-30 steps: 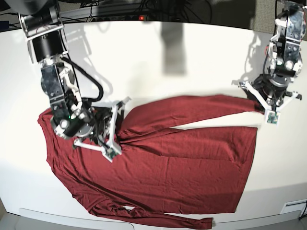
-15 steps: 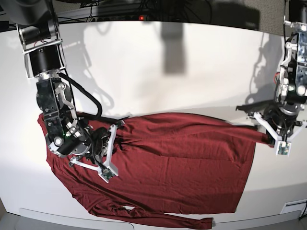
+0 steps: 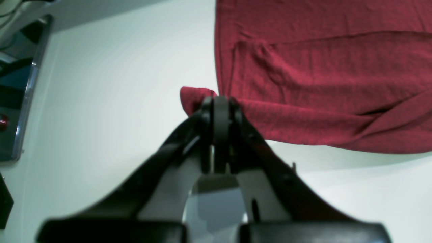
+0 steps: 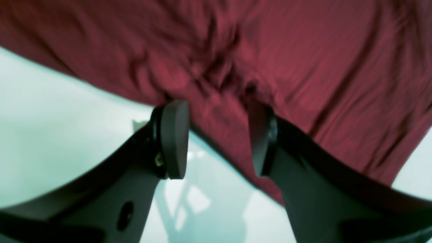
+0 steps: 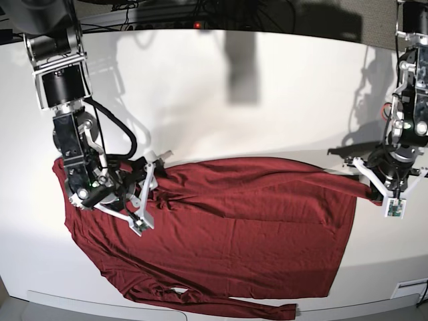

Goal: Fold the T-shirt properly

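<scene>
Fabric of the T-shirt (image 5: 241,214), spread across the white counter (image 5: 221,107), is being pinched by the left gripper (image 3: 217,101); the right gripper (image 4: 216,135) is being held parted over folds, seemingly gripping nothing.

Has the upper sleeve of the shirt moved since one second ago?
Yes. The sleeve has come down toward the near table edge and now lies over the shirt body, with the left tool shut on its cuff.

Bright, even overhead light
Arm shadows fall on the white table (image 5: 267,100) (edges bow outward); the right wrist view is soft and blurred.
</scene>
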Motion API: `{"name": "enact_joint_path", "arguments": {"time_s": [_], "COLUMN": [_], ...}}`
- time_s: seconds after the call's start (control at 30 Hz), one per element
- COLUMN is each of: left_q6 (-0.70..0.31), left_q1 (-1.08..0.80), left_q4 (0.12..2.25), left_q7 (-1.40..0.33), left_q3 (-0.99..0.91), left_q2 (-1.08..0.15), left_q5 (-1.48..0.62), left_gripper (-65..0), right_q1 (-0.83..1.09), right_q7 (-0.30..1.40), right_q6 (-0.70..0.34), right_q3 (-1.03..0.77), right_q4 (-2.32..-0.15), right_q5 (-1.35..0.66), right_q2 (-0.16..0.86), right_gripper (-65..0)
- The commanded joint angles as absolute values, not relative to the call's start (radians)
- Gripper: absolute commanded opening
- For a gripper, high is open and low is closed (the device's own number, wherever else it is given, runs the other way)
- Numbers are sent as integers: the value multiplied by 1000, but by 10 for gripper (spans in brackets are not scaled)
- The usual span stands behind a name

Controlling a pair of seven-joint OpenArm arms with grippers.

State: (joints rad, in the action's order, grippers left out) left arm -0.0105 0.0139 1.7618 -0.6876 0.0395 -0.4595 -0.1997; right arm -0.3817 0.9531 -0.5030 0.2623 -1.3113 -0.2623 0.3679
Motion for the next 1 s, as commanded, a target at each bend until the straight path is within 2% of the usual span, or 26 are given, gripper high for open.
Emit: {"name": "enact_joint_path", "arguments": {"time_s": [0.0, 0.13, 0.37, 0.7, 0.97], "left_q6": [-7, -7, -7, -7, -7], "left_q1": [31, 31, 30, 30, 30], "left_q4": [1782, 1782, 1782, 1782, 1782], "left_q7": [-665, -665, -665, -665, -665], "left_q3": [33, 33, 33, 33, 33], "left_q2": [-471, -471, -471, -471, -471], "left_q5": [-192, -192, -192, -192, -192], "left_gripper": [-650, -650, -650, -650, -650], "right_q1": [-413, -416, -441, -477, -488], "right_q7": [918, 852, 844, 831, 820], "right_q6": [-501, -541, -588, -590, -590], "right_q3": [255, 255, 255, 255, 255], "right_q4": [-1307, -1249, -1233, -1225, -1090], "right_q5": [-266, -273, -270, -258, -259], "right_q2": [374, 369, 313, 271, 269], "right_gripper": [-364, -364, -364, -364, -373]}}
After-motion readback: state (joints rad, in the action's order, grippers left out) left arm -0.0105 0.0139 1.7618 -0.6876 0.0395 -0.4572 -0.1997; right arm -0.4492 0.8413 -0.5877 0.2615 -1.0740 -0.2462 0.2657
